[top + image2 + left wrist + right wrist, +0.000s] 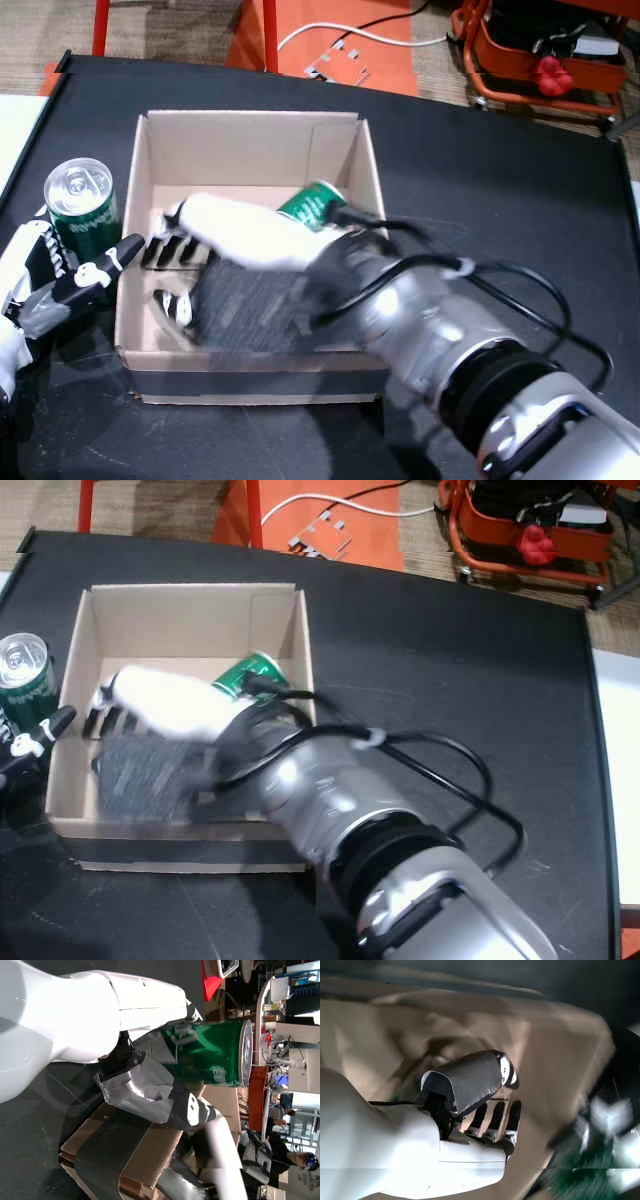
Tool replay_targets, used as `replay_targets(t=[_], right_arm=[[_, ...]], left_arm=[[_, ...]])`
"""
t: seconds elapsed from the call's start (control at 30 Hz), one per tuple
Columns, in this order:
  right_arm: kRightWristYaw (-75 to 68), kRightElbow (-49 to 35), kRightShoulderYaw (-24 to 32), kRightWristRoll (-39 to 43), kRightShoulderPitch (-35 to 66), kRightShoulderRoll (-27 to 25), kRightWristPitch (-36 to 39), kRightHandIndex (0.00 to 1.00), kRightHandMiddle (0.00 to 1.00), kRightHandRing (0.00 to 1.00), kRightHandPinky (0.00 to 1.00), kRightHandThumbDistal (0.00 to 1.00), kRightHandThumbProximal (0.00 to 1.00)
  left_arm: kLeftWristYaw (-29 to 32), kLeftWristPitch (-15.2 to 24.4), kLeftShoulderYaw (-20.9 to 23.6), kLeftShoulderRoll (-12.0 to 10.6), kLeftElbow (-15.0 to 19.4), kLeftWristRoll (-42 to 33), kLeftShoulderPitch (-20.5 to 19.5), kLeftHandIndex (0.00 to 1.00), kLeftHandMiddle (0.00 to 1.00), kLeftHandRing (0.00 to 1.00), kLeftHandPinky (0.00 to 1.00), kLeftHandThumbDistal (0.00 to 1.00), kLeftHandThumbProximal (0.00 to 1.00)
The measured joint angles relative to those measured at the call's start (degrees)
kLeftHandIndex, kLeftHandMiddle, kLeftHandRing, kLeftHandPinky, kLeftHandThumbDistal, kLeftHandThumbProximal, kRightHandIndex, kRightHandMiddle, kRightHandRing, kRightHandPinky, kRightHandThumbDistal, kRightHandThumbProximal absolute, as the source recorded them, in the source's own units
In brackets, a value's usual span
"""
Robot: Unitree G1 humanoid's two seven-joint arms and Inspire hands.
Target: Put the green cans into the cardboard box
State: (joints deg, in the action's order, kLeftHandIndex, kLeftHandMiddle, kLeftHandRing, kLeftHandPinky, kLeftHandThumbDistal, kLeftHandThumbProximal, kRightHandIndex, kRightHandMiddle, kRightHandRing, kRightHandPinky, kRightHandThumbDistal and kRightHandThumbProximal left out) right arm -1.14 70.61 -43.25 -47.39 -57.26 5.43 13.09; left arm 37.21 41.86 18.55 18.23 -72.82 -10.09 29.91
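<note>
I had the black table (pixel 480 170) under everything, and on it the open cardboard box (pixel 250 130), into which my right hand (pixel 235 260) was reaching. That hand was blurred; its fingers (pixel 170 250) looked spread and I saw nothing clasped in them, though the green can in the box (pixel 312 205), tipped over just behind its wrist, may have touched it. My left hand (pixel 60 280) sat outside the box's left wall, fingers apart and holding nothing, with the upright green can (pixel 82 205) just beyond its fingertips; in the left wrist view that can (pixel 210 1052) lay close against the thumb. I judged the can light, thin-walled and slick, easy to dent or tip, so I would wrap it round the middle of its body with modest force.
</note>
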Motion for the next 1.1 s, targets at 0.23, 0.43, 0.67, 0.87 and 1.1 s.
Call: replay_targets(t=[0.23, 0.43, 0.67, 0.87, 1.1], right_arm=[[-7.13, 1.42, -22.73, -19.87, -1.53, 1.05, -12.19, 0.71, 0.69, 0.65, 0.69, 0.65, 0.11], [-6.50, 4.62, -27.76, -23.92, -1.46, 1.05, -18.13, 0.92, 0.85, 0.79, 0.76, 0.56, 0.25], [-4.84, 4.67, -29.62, -26.21, -1.47, 1.05, -19.96, 0.92, 0.83, 0.73, 0.68, 0.70, 0.21], [-5.37, 4.88, -27.44, -24.99, -1.43, 1.05, -19.82, 0.83, 0.74, 0.66, 0.61, 0.65, 0.18], [-5.57, 4.89, -27.93, -27.03, -1.44, 1.06, -19.80, 0.83, 0.70, 0.60, 0.56, 0.73, 0.10]], left_arm=[[-3.51, -4.74, -0.48, -0.25, -0.98, 0.96, 3.23, 0.98, 0.91, 0.94, 0.92, 0.89, 0.28], [-7.64, -6.50, -1.25, -0.12, -1.52, 2.05, 4.63, 0.96, 0.90, 0.92, 0.92, 0.90, 0.28], [-8.81, -7.03, -1.48, 1.01, -1.68, 2.78, 6.01, 0.96, 0.89, 0.90, 0.92, 0.85, 0.26], [-8.88, -7.03, -1.32, 1.49, -1.68, 2.78, 6.00, 0.96, 0.88, 0.89, 0.90, 0.92, 0.26], [-9.31, -7.19, -1.16, 1.50, -1.68, 2.77, 6.00, 0.95, 0.88, 0.90, 0.90, 0.92, 0.26]])
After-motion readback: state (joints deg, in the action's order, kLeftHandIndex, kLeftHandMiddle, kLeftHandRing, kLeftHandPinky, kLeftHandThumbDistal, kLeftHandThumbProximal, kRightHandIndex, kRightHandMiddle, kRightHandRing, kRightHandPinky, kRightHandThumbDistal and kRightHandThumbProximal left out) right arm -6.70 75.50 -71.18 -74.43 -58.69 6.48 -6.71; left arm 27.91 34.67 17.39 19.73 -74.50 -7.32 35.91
